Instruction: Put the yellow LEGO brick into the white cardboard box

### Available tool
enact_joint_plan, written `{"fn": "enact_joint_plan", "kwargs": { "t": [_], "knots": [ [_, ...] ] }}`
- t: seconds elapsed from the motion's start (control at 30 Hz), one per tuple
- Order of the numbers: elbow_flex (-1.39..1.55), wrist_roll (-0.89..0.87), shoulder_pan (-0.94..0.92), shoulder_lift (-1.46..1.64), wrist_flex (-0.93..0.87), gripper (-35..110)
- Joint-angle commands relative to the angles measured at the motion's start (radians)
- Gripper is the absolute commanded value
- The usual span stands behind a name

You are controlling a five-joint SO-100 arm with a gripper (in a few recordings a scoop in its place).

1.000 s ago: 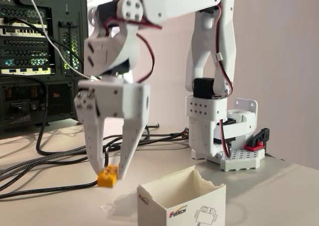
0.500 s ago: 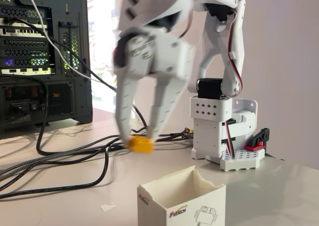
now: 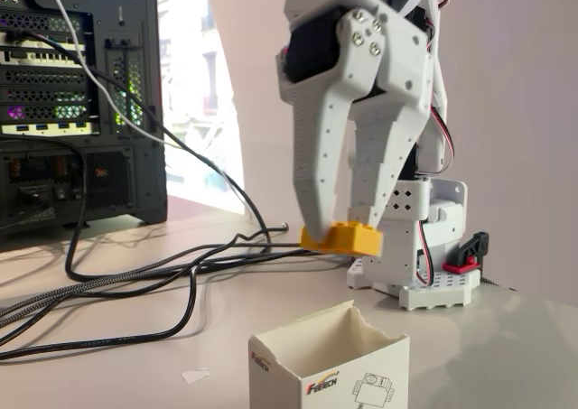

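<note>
My gripper (image 3: 343,233) is clamped across the yellow LEGO brick (image 3: 343,238), light, rigid, slick-sided plastic, so I pinch its long flat sides above the white cardboard box (image 3: 327,359).

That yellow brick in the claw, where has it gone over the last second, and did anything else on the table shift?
The claw carried the yellow brick up off the table and across to the right in the fixed view, gripping it the whole way. It now hangs above the open white box, not yet lowered in. The box, the black cables, the computer tower and the arm's base stayed where they were.
</note>
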State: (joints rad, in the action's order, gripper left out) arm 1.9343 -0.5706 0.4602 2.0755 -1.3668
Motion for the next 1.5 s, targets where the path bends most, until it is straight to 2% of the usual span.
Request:
{"fn": "enact_joint_plan", "kwargs": {
  "t": [0.0,0.27,0.43,0.67,0.87,1.23,1.47],
  "knots": [
    [-0.005,-0.021,0.017,0.094,0.014,-5],
    [0.029,-0.046,0.009,0.104,0.008,12],
    [0.038,-0.034,0.008,0.120,0.005,14],
    [0.179,0.089,-0.034,0.270,0.097,-2],
    [0.301,0.245,-0.078,0.388,0.137,-9],
    [0.505,0.577,-0.244,0.571,0.181,-9],
    [0.673,0.617,-0.364,0.741,0.222,-9]
  ]
}}
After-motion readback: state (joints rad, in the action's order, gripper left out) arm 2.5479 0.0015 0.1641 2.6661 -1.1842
